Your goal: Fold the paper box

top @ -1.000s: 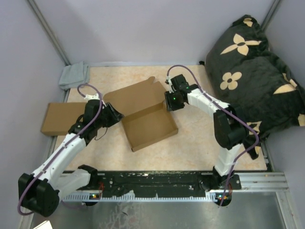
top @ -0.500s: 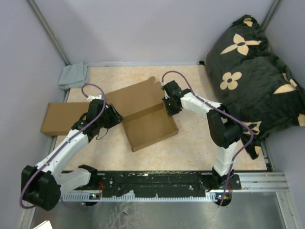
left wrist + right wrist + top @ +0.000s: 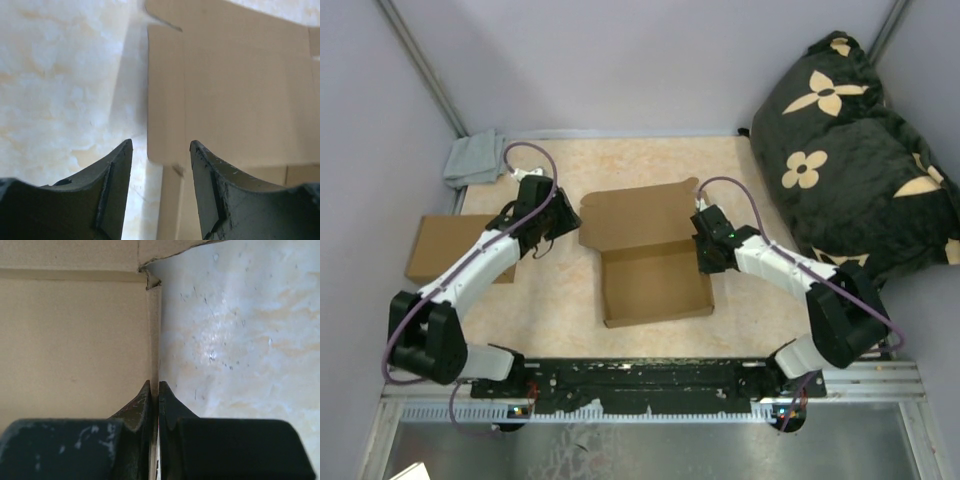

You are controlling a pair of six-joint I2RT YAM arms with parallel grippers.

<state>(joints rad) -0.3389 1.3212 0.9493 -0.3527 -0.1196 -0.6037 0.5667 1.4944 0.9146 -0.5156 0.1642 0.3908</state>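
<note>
One wall (image 3: 152, 340) of paper box (image 3: 655, 285) clamped by right fingers (image 3: 142, 405); left fingers (image 3: 112, 170) released beside its lid (image 3: 235, 90); next, grip lid edge deep.

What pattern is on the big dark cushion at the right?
The cushion is black with beige flower and star motifs; the top external view shows it best.

The top external camera views the whole counter (image 3: 620, 160) from above and behind. Both wrist cameras sit close, facing forward and down; all three views share the paper box (image 3: 655, 280).
</note>
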